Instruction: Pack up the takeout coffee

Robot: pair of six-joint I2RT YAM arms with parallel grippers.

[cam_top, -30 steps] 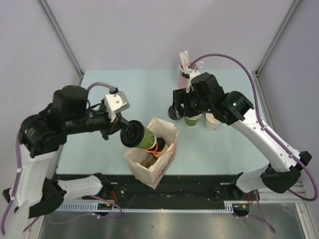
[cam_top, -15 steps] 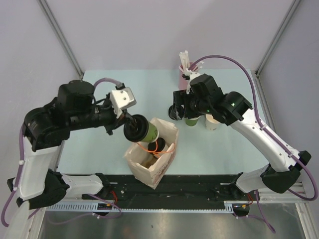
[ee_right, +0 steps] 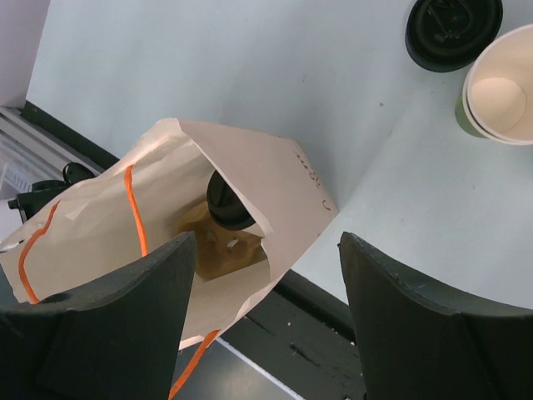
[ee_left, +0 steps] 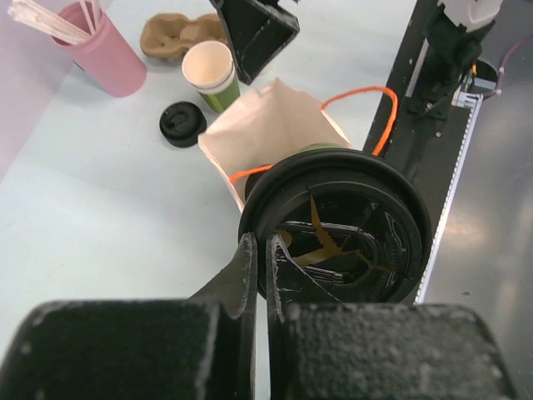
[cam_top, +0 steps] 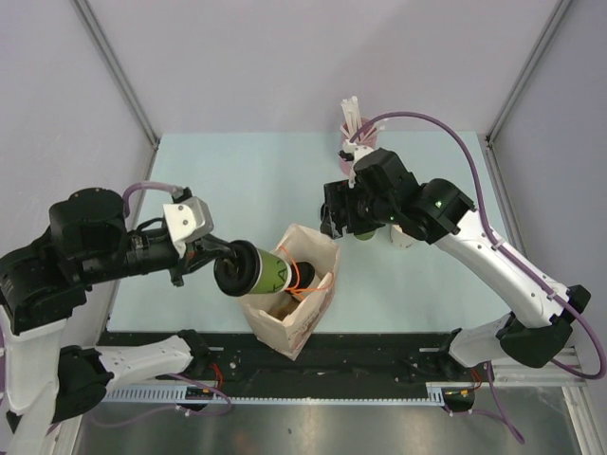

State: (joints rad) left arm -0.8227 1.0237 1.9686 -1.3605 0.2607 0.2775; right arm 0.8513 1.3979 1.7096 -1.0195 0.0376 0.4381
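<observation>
My left gripper (cam_top: 216,258) is shut on the rim of the black lid (ee_left: 337,225) of a green cup (cam_top: 272,272). The cup lies on its side, lid toward the gripper (ee_left: 260,242), its base at the left edge of the open paper bag (cam_top: 296,318). A round black lid (ee_right: 226,202) shows inside the bag (ee_right: 275,187). My right gripper (cam_top: 334,216) hangs open and empty over the bag's far edge, jaws wide in the right wrist view (ee_right: 266,242). A white cup (cam_top: 403,234) stands partly hidden under the right arm.
An open green cup (ee_left: 210,73) stands beyond the bag, with a loose black lid (ee_left: 182,123) beside it. A pink cup of straws (ee_left: 108,54) and a cardboard cup carrier (ee_left: 171,32) stand further back. The bag has orange handles (ee_left: 366,93). A black rail (cam_top: 379,355) runs along the table's near edge.
My left arm has drawn back to the left, taking the green cup with it toward the bag's left edge. My right gripper has shifted slightly left, toward the bag.
</observation>
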